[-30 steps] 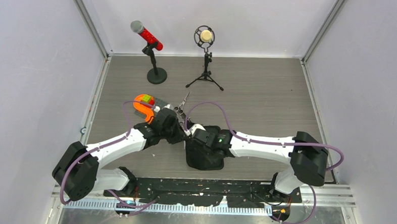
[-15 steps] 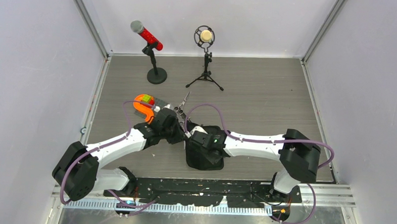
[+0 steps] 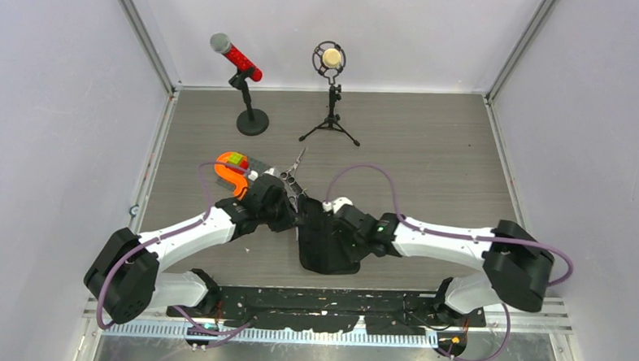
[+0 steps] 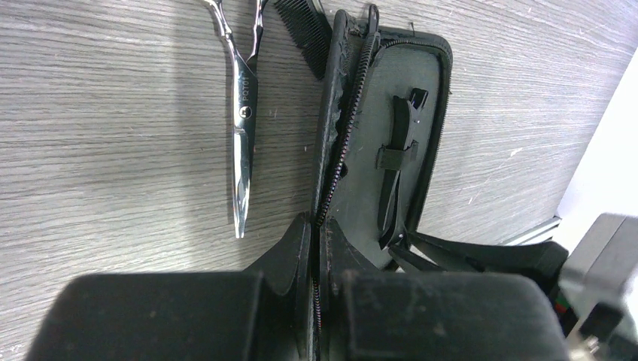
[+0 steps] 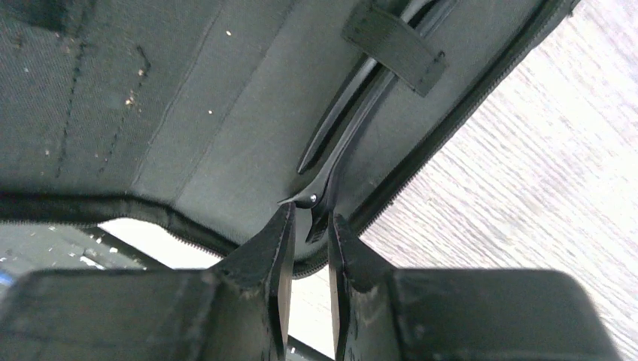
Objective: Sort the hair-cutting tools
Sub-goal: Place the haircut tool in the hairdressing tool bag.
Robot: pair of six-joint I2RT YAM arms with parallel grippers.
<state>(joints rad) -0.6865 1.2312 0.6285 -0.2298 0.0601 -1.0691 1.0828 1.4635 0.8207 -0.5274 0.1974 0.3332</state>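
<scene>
Snagging is the risk: the clip (image 5: 360, 113) lies under a strap (image 5: 391, 49) inside the open case (image 5: 188, 113), near the table's (image 3: 431, 153) front edge, so a pull may drag the case or slip off. Its tail sits between the right claw's (image 5: 310, 226) near-closed jaws; gripped or not, I cannot tell. The left claw (image 4: 314, 229) clamps the case's zip edge.

1. Left pincer (image 4: 316, 248): scissors (image 4: 241, 113) and comb (image 4: 305, 34) lie ahead-left; bare desk (image 4: 113, 188) opens farther left.
2. Right pincer (image 5: 308, 226): strap (image 5: 391, 49) crosses the hair clip (image 5: 353, 120) ahead; zip case (image 5: 188, 113) rim runs close on both sides.
</scene>
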